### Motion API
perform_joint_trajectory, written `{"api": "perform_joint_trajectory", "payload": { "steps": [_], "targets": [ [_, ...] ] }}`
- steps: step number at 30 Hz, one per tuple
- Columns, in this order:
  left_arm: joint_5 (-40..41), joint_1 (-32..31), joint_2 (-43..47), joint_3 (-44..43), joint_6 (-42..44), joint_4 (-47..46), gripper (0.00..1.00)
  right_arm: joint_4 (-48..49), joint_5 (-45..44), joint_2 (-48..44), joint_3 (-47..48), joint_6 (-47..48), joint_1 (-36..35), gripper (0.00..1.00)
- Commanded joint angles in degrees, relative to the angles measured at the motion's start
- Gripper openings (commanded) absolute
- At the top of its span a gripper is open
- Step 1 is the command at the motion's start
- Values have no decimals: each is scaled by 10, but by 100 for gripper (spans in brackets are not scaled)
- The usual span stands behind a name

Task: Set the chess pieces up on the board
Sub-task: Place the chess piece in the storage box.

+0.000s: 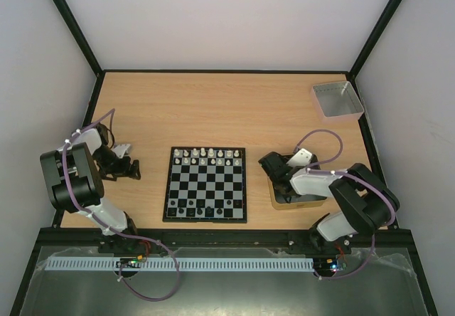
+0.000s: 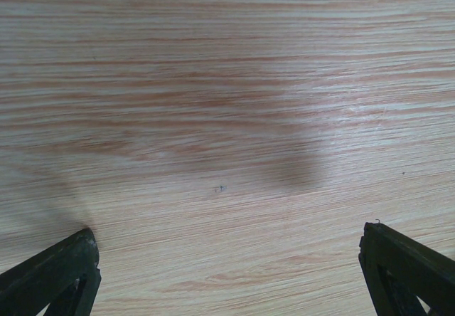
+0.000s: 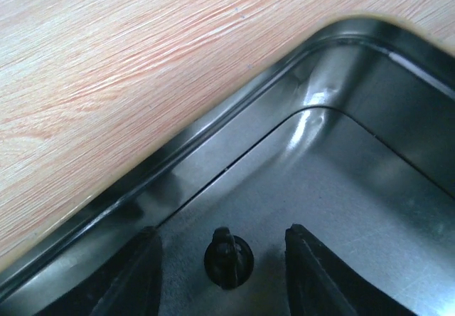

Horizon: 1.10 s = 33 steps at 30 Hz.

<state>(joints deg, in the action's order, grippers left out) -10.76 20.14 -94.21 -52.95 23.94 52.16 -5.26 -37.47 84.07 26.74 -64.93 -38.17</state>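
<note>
The chessboard point(image 1: 205, 184) lies in the middle of the table. White pieces point(image 1: 206, 154) fill its far two rows and several black pieces point(image 1: 192, 208) stand on its near rows. My right gripper point(image 1: 276, 170) is down inside the metal tin point(image 1: 298, 201) right of the board. In the right wrist view its open fingers point(image 3: 313, 273) stand either side of a black chess piece point(image 3: 228, 258) on the tin floor point(image 3: 341, 188), not touching it. My left gripper point(image 1: 133, 168) is open and empty over bare wood left of the board; its fingertips point(image 2: 64, 266) show in the left wrist view.
A grey square tray point(image 1: 337, 100) sits at the far right corner. Black frame rails edge the table. The tin's rim point(image 3: 213, 131) runs diagonally just beyond the right gripper.
</note>
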Motion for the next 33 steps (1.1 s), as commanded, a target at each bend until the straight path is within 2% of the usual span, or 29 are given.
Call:
{"api": "perform_joint_trajectory", "payload": {
  "steps": [1, 5, 8, 18, 23, 26, 33],
  "targets": [
    [-26, -5, -10, 18, 5, -4, 99, -29, -31, -19, 9, -6, -2, 50],
    [-26, -4, -7, 18, 5, -3, 99, -36, -35, -29, 18, 3, -2, 57],
    [-28, -4, -8, 18, 7, -3, 99, -43, -36, -41, 27, 11, -2, 59],
    [-33, -3, -8, 17, 10, -1, 99, -79, -29, -104, 37, 27, -2, 60],
    [-33, -4, -8, 17, 10, -1, 99, -108, -22, -135, 38, 31, 0, 56],
    [-34, -3, -8, 17, 11, -1, 99, -130, -10, -157, 41, 40, -1, 48],
    [-37, -3, -5, 17, 13, 0, 99, -277, 39, -237, 143, 113, -1, 9]
  ]
}}
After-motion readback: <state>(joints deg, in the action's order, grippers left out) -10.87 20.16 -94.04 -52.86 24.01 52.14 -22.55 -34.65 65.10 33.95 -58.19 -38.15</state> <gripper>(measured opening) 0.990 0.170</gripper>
